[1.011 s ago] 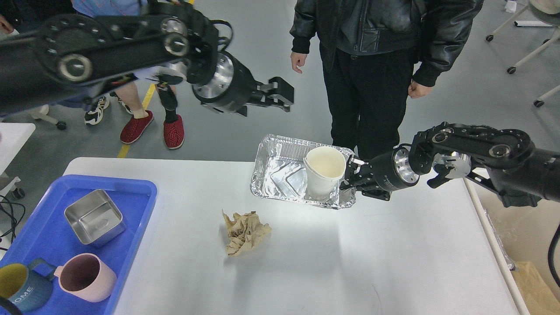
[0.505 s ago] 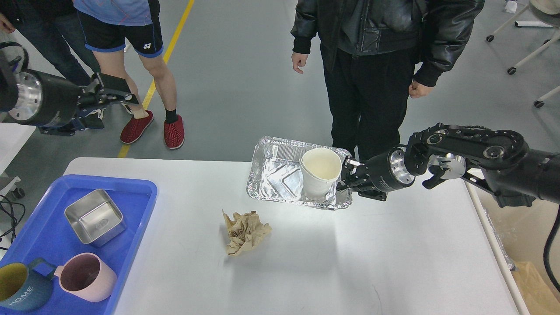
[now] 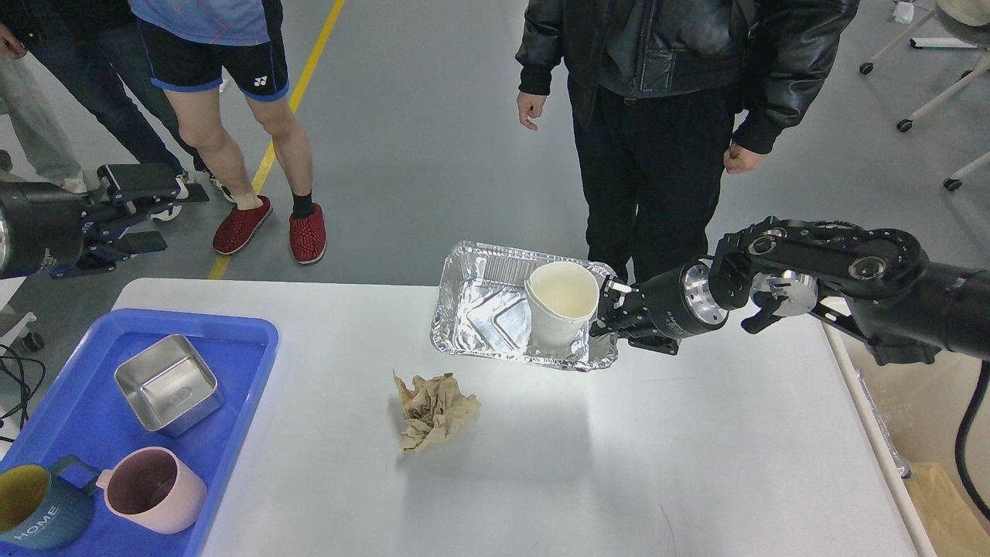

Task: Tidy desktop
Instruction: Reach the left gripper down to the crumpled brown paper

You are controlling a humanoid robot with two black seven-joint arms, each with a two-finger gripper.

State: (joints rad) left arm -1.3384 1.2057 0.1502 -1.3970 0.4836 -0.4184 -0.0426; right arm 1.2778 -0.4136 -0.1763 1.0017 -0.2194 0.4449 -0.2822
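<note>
Right gripper [image 3: 605, 321] is clamped on the foil tray [image 3: 495, 317] edge, at 12 o'clock on the desktop [image 3: 696, 464]. Flimsy foil could buckle, and that paper cup [image 3: 558, 316] inside looks ready to tip. Left gripper [image 3: 135, 209], off at 9 o'clock, hangs open, holding nothing.

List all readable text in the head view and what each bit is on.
"HOME" – on the dark blue mug in the blue tray.
Small white logo on the black shorts of the person standing at back left – too small to read.
Faint marking on the left gripper housing – blurred, unreadable.
Nothing else legible.
</note>
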